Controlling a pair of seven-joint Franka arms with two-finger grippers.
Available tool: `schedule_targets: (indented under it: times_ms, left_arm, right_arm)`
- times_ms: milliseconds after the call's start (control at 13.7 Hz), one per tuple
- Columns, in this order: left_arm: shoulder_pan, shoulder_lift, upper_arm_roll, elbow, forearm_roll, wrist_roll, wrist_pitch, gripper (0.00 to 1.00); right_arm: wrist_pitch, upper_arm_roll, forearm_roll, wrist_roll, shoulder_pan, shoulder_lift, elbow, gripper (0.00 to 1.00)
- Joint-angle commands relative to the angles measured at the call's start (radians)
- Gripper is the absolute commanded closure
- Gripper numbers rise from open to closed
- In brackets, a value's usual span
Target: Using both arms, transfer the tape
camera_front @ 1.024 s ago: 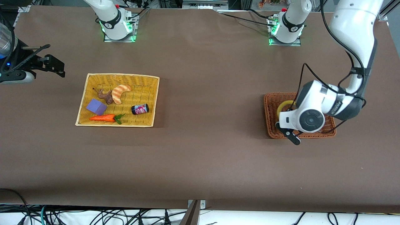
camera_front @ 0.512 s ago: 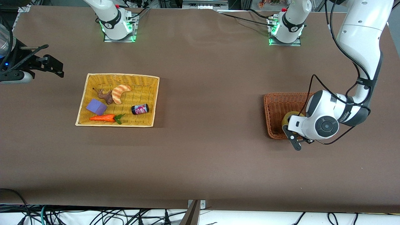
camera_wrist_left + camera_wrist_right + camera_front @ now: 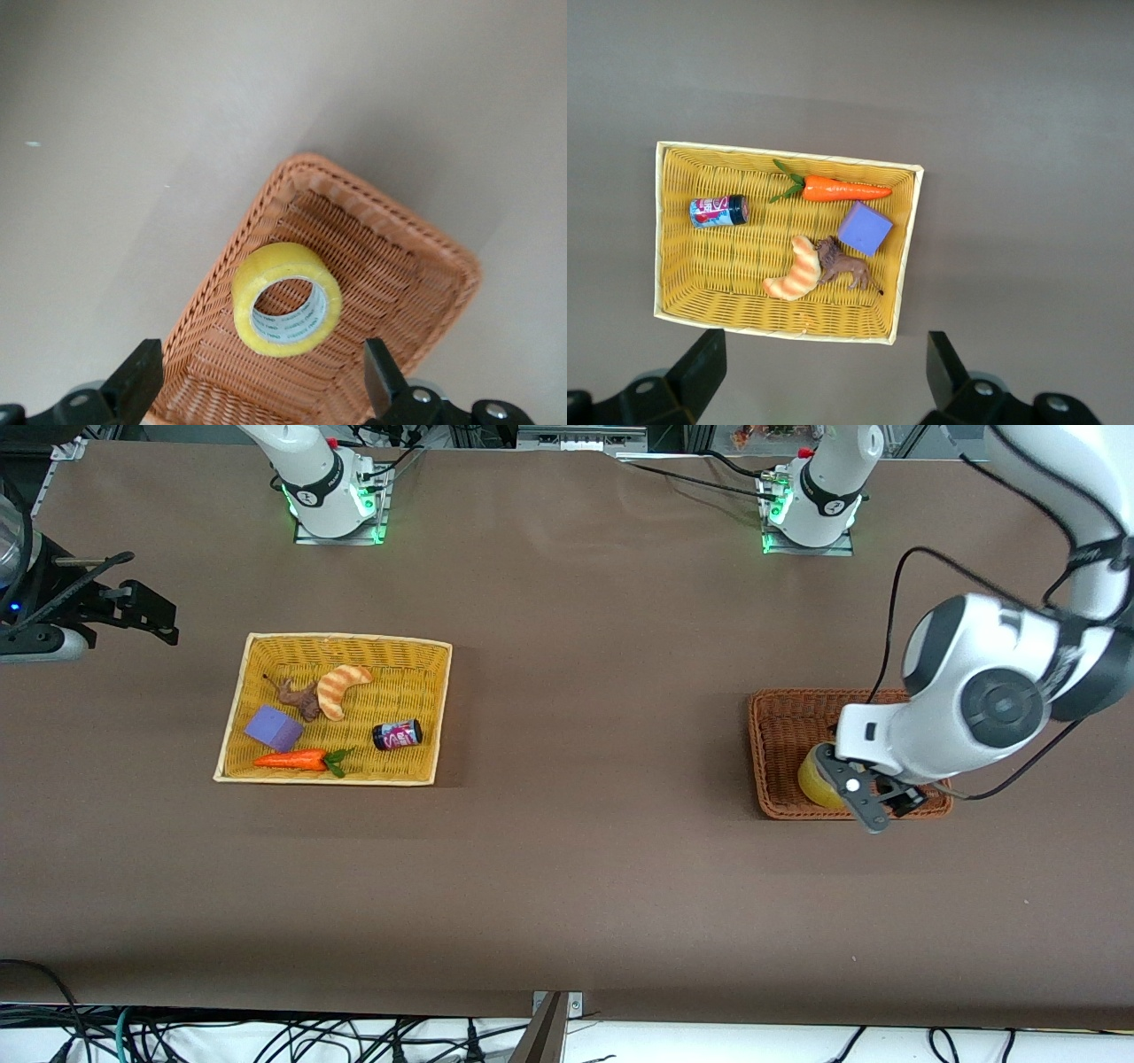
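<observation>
The tape (image 3: 813, 779), a yellowish roll with a grey core, rests tilted in the small brown wicker basket (image 3: 760, 726), in the part nearest the front camera. My left gripper (image 3: 877, 804) hangs open above it and holds nothing. In the left wrist view the tape (image 3: 287, 299) lies free on the brown basket's (image 3: 372, 190) floor, well below my left gripper (image 3: 260, 365), whose black fingers (image 3: 142, 376) stand wide apart. My right gripper (image 3: 159, 613) waits open over the table at the right arm's end. In its wrist view my right gripper (image 3: 824, 354) is empty.
A yellow wicker basket (image 3: 345, 638) toward the right arm's end holds a croissant toy (image 3: 341, 687), a brown animal toy (image 3: 301, 700), a purple block (image 3: 273, 728), a carrot (image 3: 297, 760) and a small dark can (image 3: 397, 734). Bare brown table separates the two baskets.
My left gripper has opened and let the tape go into the brown basket, then risen away from it. The right arm has not moved.
</observation>
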Motion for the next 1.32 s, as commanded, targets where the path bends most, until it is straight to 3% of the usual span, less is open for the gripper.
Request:
schedule_targets:
  times_ms: [0, 220, 366, 512, 585, 659, 951, 1244]
  left_arm:
    - [-0.010, 0.001, 0.001, 0.127, -0.042, -0.137, -0.104, 0.00]
    - [-0.011, -0.028, -0.007, 0.141, -0.043, -0.309, -0.147, 0.00]
    - [-0.052, -0.101, 0.025, 0.118, -0.059, -0.433, -0.169, 0.00]
    - [-0.162, -0.168, 0.202, 0.062, -0.174, -0.642, -0.167, 0.00]
    - [-0.180, -0.187, 0.255, 0.031, -0.244, -0.706, -0.167, 0.00]
    - [-0.179, -0.230, 0.260, -0.027, -0.264, -0.731, -0.152, 0.00]
    - [-0.134, -0.448, 0.278, -0.346, -0.260, -0.724, 0.110, 0.00]
    - [-0.129, -0.462, 0.268, -0.342, -0.189, -0.725, 0.095, 0.00]
  right_arm:
    - [-0.005, 0.005, -0.007, -0.007, -0.010, 0.000, 0.013, 0.00]
    - [-0.005, 0.005, -0.009, -0.010, -0.010, -0.002, 0.013, 0.00]
    - [-0.005, 0.005, -0.009, -0.010, -0.010, -0.002, 0.013, 0.00]
    - [-0.005, 0.005, -0.007, -0.009, -0.010, -0.002, 0.013, 0.00]
    - [-0.005, 0.005, -0.007, -0.009, -0.010, 0.000, 0.013, 0.00]
    - [-0.005, 0.005, -0.007, -0.010, -0.010, 0.000, 0.013, 0.00]
    - [-0.011, 0.005, -0.007, -0.009, -0.010, 0.000, 0.013, 0.00]
    - [-0.028, 0.005, -0.007, -0.009, -0.010, -0.002, 0.013, 0.00]
